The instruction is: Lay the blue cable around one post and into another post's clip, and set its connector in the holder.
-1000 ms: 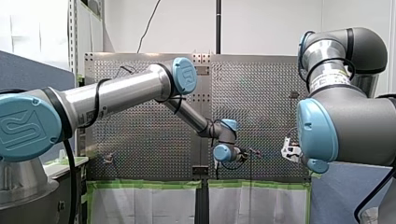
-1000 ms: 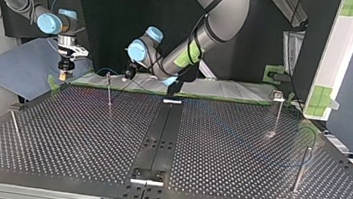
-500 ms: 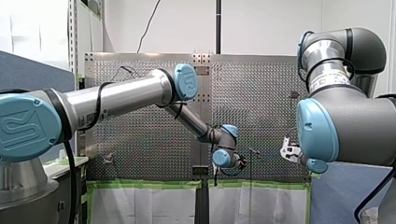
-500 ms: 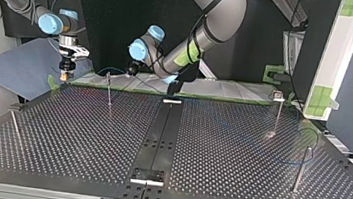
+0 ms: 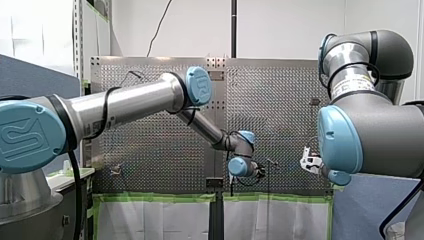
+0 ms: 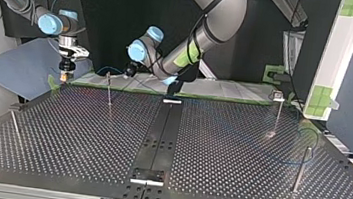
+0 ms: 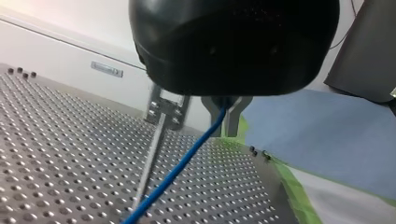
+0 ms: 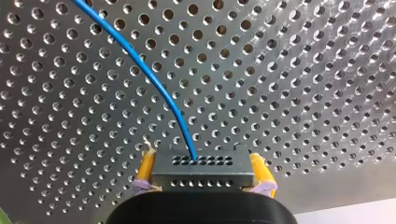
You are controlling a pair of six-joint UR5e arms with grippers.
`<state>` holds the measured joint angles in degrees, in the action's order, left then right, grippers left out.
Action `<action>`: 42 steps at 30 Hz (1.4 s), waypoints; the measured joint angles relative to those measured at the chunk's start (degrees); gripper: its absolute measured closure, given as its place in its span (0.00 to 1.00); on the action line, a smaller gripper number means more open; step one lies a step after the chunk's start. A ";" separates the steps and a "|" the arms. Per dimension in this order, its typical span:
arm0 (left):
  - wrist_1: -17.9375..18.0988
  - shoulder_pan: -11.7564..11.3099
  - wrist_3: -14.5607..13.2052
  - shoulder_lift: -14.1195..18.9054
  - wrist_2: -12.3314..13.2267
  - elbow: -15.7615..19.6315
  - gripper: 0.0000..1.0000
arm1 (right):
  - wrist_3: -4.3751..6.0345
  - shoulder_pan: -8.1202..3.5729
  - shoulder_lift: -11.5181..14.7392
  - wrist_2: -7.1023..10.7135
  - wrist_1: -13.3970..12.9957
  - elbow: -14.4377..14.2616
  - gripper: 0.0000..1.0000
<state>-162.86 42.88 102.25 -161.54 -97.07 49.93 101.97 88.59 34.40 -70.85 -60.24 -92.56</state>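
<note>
My left gripper [image 7: 227, 122] has its metal fingers shut on the blue cable [image 7: 184, 161], which runs from them down over the perforated table. Just beside it stands a thin post with a clip [image 7: 164, 108]. In the top view that gripper [image 6: 128, 70] hangs at the table's far edge, next to the same post [image 6: 109, 92]. My right gripper [image 8: 202, 161] is shut, its yellow pads clamping the black connector [image 8: 203, 173], and the cable [image 8: 154, 77] leaves the connector's face. It hovers over the far left corner [image 6: 67, 71] in the top view.
More posts stand on the table: one with a clip [image 6: 277, 113] at the top view's right, a plain one [image 6: 301, 169] nearer, and one [image 6: 14, 125] at the left. A black block [image 6: 146, 175] sits at the near middle. Green tape lines the far edge [image 6: 225, 99].
My left wrist has dipped a little and shifted slightly toward the front view's left, staying by the clip post. My right gripper has stayed still with the connector.
</note>
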 joint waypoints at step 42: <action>1.24 -0.80 3.78 0.18 1.48 -0.28 0.96 | 0.30 -0.03 -0.26 -0.30 0.42 1.07 1.00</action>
<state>-161.62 42.08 106.03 -161.36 -95.58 49.65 102.27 88.56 34.14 -71.15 -59.82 -91.49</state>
